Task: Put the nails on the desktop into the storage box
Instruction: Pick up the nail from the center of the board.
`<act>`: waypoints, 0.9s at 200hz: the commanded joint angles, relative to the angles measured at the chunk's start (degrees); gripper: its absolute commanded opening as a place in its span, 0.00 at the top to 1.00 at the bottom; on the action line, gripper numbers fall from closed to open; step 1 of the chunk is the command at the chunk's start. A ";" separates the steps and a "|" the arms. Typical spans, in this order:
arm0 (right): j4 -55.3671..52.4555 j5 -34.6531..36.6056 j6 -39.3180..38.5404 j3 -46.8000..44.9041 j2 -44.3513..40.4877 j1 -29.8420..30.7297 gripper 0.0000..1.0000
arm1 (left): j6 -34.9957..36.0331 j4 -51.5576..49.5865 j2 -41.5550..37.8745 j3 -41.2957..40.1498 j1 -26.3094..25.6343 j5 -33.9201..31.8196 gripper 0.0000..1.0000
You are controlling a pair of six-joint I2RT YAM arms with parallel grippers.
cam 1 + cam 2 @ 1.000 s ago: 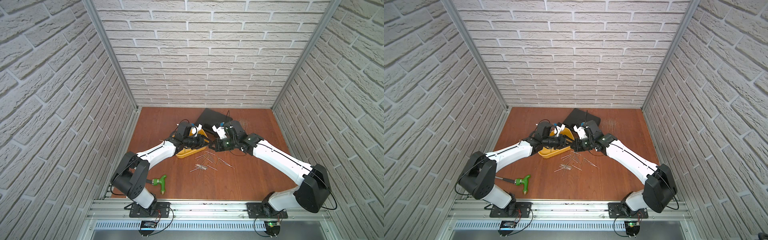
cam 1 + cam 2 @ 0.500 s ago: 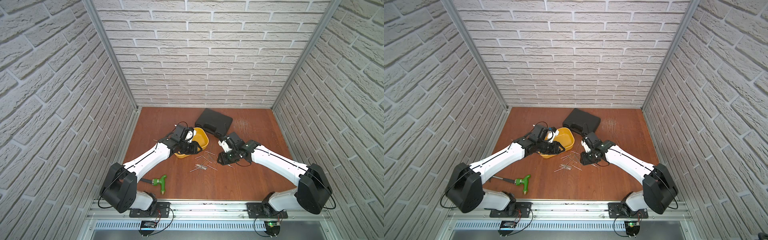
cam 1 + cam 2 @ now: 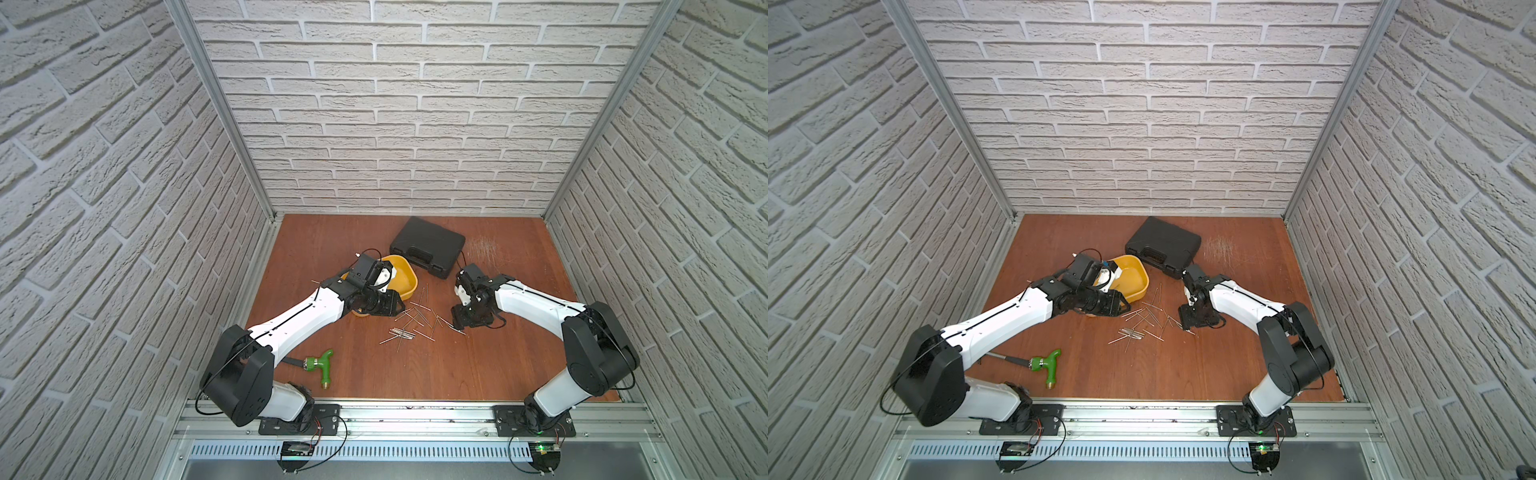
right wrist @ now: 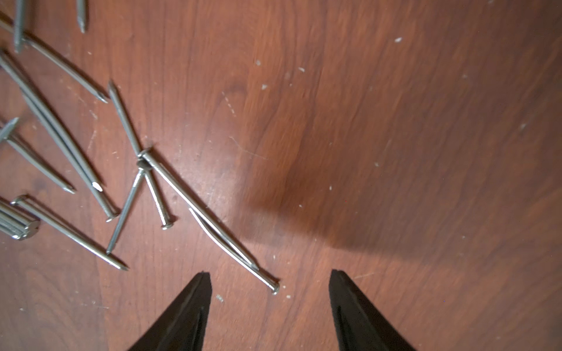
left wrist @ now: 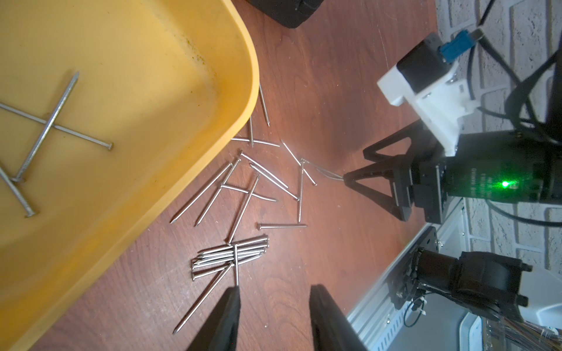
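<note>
since the nails point(image 3: 402, 332) look thin, stiff and slick, scattered mid-desktop point(image 3: 457, 374) beside the storage box point(image 5: 246, 91), we judge a mid-shaft pinch best; right gripper point(image 4: 270, 273) stands wide, left gripper point(image 5: 275, 288) narrower, both empty.

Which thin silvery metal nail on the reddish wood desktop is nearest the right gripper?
The outermost nail, whose flat head lies between the open right gripper's fingertips; all other nails lie farther into the scatter.
</note>
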 commanded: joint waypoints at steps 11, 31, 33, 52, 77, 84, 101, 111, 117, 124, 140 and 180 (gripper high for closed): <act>2.51 -2.07 -1.51 -0.65 2.07 -0.14 0.33 | 1.07 0.55 0.77 0.21 -0.19 0.11 0.56; 3.61 -2.80 -1.60 -0.77 3.69 -0.16 0.33 | 0.97 0.77 0.97 0.31 -0.18 0.29 0.56; 3.72 -2.80 -1.63 -0.73 3.87 -0.24 0.33 | 1.11 0.81 0.92 0.31 -0.24 0.22 0.56; 4.16 -2.98 -1.51 -0.71 5.26 -0.30 0.33 | 0.98 0.65 0.88 0.48 -0.19 0.37 0.56; 4.27 -3.36 -1.12 -1.28 5.73 -0.32 0.33 | 0.97 0.47 0.66 0.49 -0.17 0.38 0.56; 4.15 -3.54 -0.88 -1.66 5.54 -0.32 0.33 | 1.04 0.40 0.69 0.49 -0.24 0.29 0.56; 3.74 -4.05 0.14 -2.99 4.11 -0.15 0.34 | 1.12 0.38 0.61 0.48 -0.20 0.29 0.56; 3.55 -4.21 0.87 -4.32 2.72 -0.01 0.35 | 0.94 0.38 0.60 0.40 -0.15 0.28 0.56; 3.61 -4.37 1.29 -5.05 1.85 0.27 0.36 | 1.04 0.46 0.56 0.40 -0.20 0.24 0.56; 3.63 -4.46 1.65 -5.90 0.96 0.67 0.36 | 0.99 0.51 0.68 0.47 -0.20 0.31 0.56; 3.44 -4.39 2.38 -7.21 -0.23 2.05 0.37 | 0.99 0.77 0.94 0.49 -0.20 0.45 0.56; 3.34 -3.87 3.45 -7.74 0.03 4.89 0.42 | 0.82 1.10 1.14 0.41 -0.20 0.81 0.56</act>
